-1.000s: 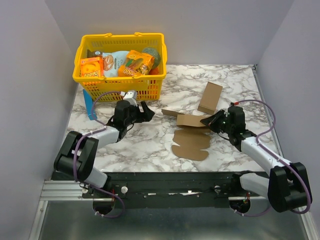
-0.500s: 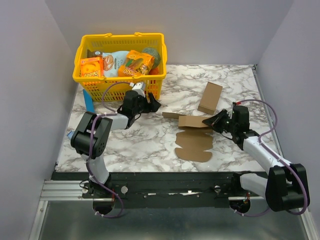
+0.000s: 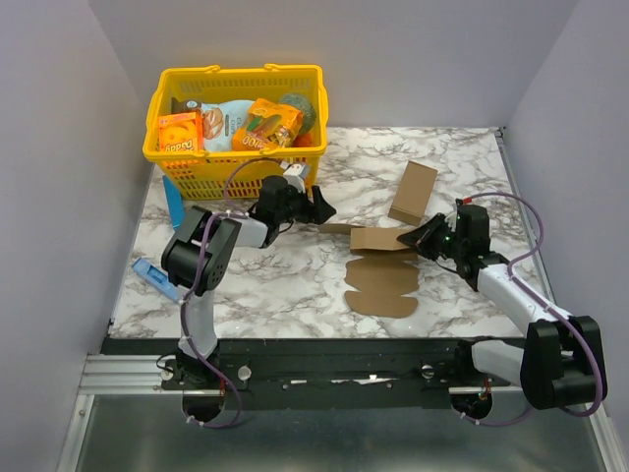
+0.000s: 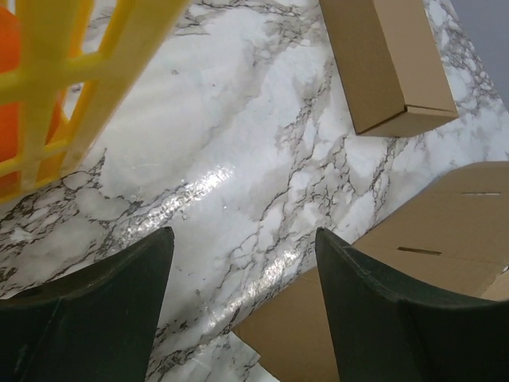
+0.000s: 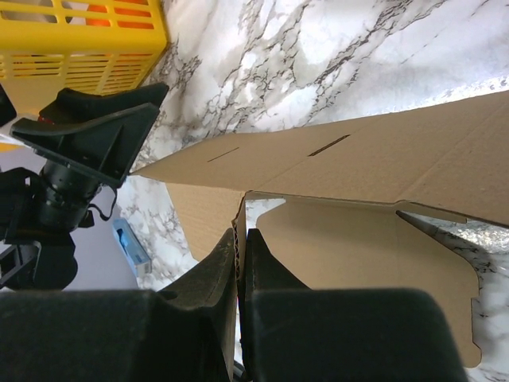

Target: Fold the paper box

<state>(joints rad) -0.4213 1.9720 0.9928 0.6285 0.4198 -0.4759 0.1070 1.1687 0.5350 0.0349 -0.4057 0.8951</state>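
Observation:
The paper box is a flat brown die-cut sheet [image 3: 378, 270] on the marble table, with one panel raised. My right gripper [image 3: 421, 239] is shut on the edge of a raised flap at the sheet's right side; the right wrist view shows the corrugated edge pinched between its fingers [image 5: 241, 239] and the sheet [image 5: 358, 159] spreading beyond. My left gripper [image 3: 320, 208] is open and empty, just left of the sheet's far-left corner. In the left wrist view its jaws [image 4: 242, 239] straddle bare marble, with the sheet's corner [image 4: 413, 263] by the right finger.
A yellow basket [image 3: 236, 71] with orange snack boxes stands at the back left, close behind my left arm. A longer brown carton [image 3: 413, 192] lies behind the sheet. A small blue box [image 3: 155, 275] lies near the table's left edge.
My left arm has swung right from the table's left towards the sheet's far-left corner, jaws open. My right gripper has kept its hold on the flap and drawn the sheet slightly right.

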